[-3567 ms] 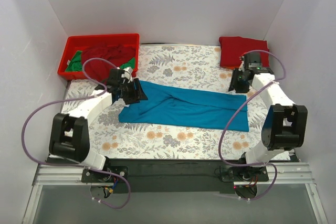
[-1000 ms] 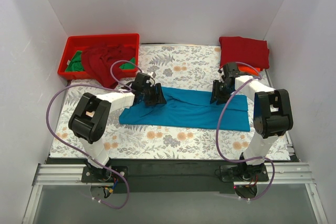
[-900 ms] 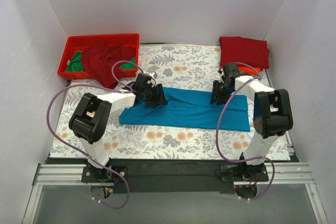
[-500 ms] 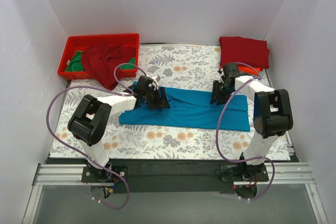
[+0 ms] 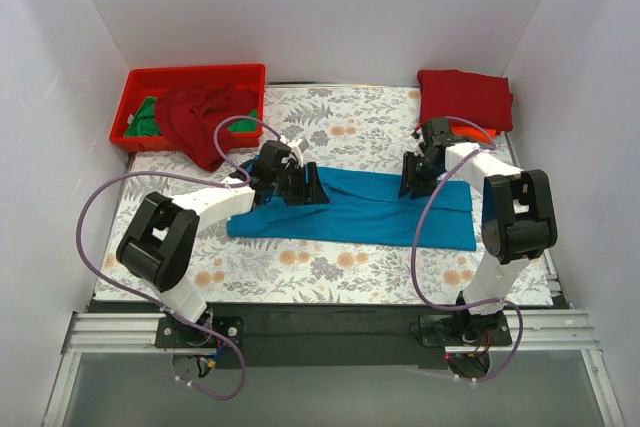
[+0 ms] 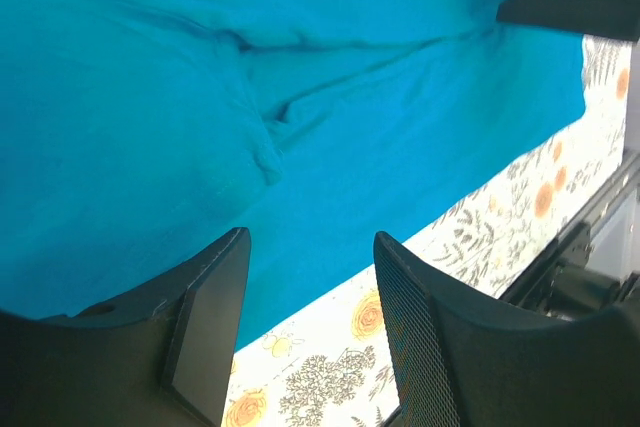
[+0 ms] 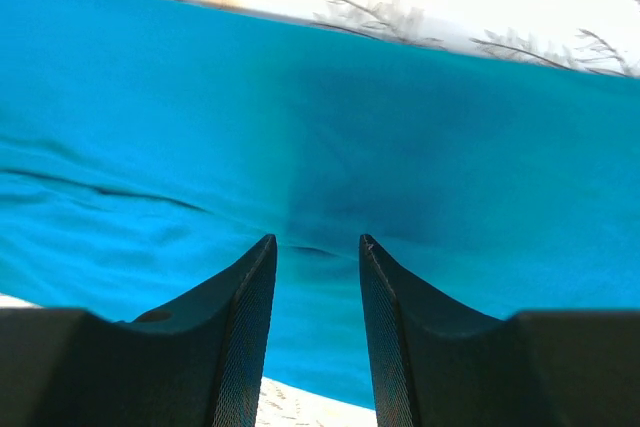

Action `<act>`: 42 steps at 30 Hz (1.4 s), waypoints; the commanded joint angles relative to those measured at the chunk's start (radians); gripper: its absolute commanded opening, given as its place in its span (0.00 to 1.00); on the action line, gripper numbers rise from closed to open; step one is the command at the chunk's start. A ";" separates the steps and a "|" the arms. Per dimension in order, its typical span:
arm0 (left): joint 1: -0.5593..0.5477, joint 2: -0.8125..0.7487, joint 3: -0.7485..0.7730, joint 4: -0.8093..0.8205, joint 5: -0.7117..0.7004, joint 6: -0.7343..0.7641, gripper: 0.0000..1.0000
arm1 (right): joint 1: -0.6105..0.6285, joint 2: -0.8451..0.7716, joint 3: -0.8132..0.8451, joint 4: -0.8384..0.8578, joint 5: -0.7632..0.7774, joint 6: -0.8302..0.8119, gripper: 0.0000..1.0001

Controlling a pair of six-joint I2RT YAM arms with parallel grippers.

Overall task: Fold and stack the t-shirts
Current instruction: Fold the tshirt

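Note:
A teal t-shirt (image 5: 355, 207) lies folded into a long strip across the middle of the flowered table. My left gripper (image 5: 312, 188) is open and low over the strip's left part; the left wrist view shows teal cloth (image 6: 200, 117) under its spread fingers (image 6: 410, 327), nothing between them. My right gripper (image 5: 408, 184) is open at the crease in the strip's right half; its fingertips (image 7: 255, 277) rest against the teal cloth (image 7: 450, 167). A folded red t-shirt (image 5: 465, 99) lies at the back right corner. More shirts, dark red (image 5: 200, 117) and green (image 5: 145, 119), fill the red bin (image 5: 135, 82).
The red bin stands at the back left, with the dark red shirt spilling over its front rim onto the table. White walls close in the table on three sides. Purple cables loop from both arms. A black rail (image 5: 320, 322) runs along the near edge.
My left gripper has slid rightwards along the teal shirt's upper left part over the last second. My right gripper has moved left and down to the crease in the shirt's right half. The shirt's outline is unchanged.

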 commanded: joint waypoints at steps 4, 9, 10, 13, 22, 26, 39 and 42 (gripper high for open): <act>0.124 -0.155 -0.004 -0.106 -0.116 -0.067 0.52 | 0.148 -0.024 0.153 -0.020 -0.047 0.058 0.45; 0.247 -0.237 -0.096 -0.110 -0.096 -0.097 0.52 | 0.303 0.065 0.260 -0.020 -0.096 0.107 0.45; 0.258 -0.243 -0.115 -0.119 -0.096 -0.095 0.51 | 0.324 0.082 0.274 -0.021 -0.099 0.110 0.45; 0.262 -0.264 -0.151 -0.136 -0.098 -0.104 0.51 | 0.398 0.148 0.325 -0.021 -0.104 0.121 0.44; 0.268 -0.330 -0.227 -0.132 -0.092 -0.137 0.51 | 0.466 0.248 0.348 -0.021 -0.078 0.107 0.43; 0.268 -0.338 -0.234 -0.132 -0.089 -0.140 0.51 | 0.466 0.266 0.357 -0.021 -0.073 0.102 0.43; 0.268 -0.309 -0.247 -0.139 -0.093 -0.140 0.49 | 0.470 0.303 0.397 -0.020 -0.105 0.106 0.34; 0.268 -0.301 -0.250 -0.155 -0.115 -0.141 0.47 | 0.472 0.303 0.396 -0.020 -0.105 0.107 0.25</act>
